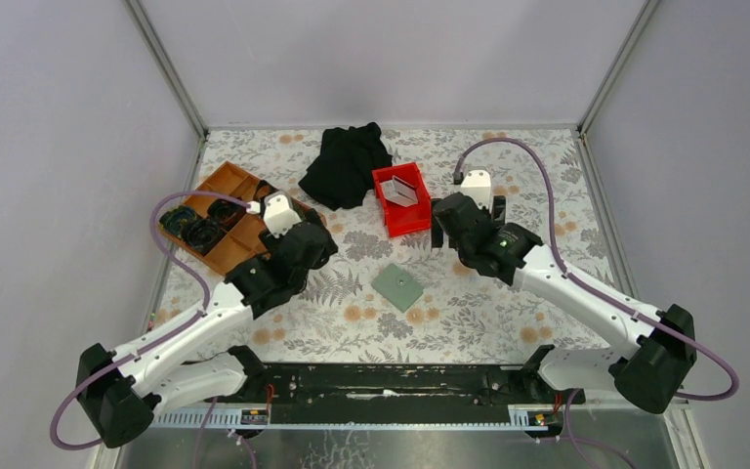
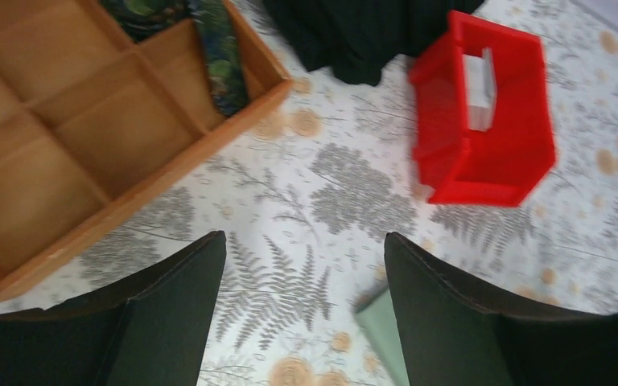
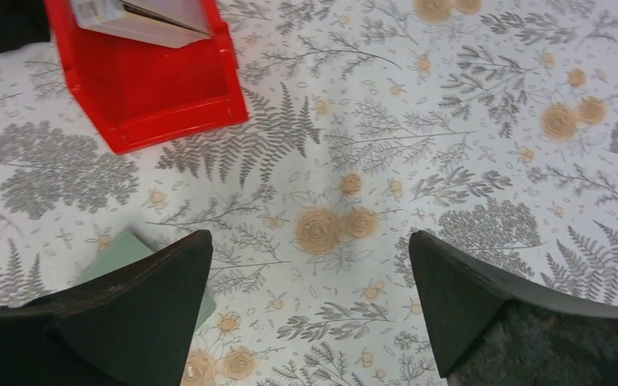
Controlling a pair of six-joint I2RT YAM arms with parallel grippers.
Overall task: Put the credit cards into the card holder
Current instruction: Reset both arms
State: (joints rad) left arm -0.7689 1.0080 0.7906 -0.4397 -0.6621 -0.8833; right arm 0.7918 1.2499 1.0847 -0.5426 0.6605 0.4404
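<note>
1. Surface: a cloth printed with grey ferns and tan flowers, enclosed by plain grey walls.
2. Card holder: a grey-green square lying flat near the middle of the surface, between the two arms. It appears folded shut with the small snap facing up. One corner of it shows in each wrist view. No card is in it or on it, as far as can be seen.
3. Credit cards: pale cards leaning together inside the red bin. The bin stands beyond the card holder and apart from it. The number of cards cannot be told.
4. Left jaws: apart, with bare cloth between them and nothing held. They hang above the surface, left of the card holder and near the wooden tray.
5. Right jaws: wide apart, with nothing held. They hang just right of the red bin, above bare cloth.
6. Also present: a black cloth bunched up to the left of the red bin.
7. Progress, as judged: nothing done. No card is out of the bin, and the holder is unopened.
8. Left to do, as judged: open the holder and keep it steady, lift each card from the bin, and slide each one into a slot.
</note>
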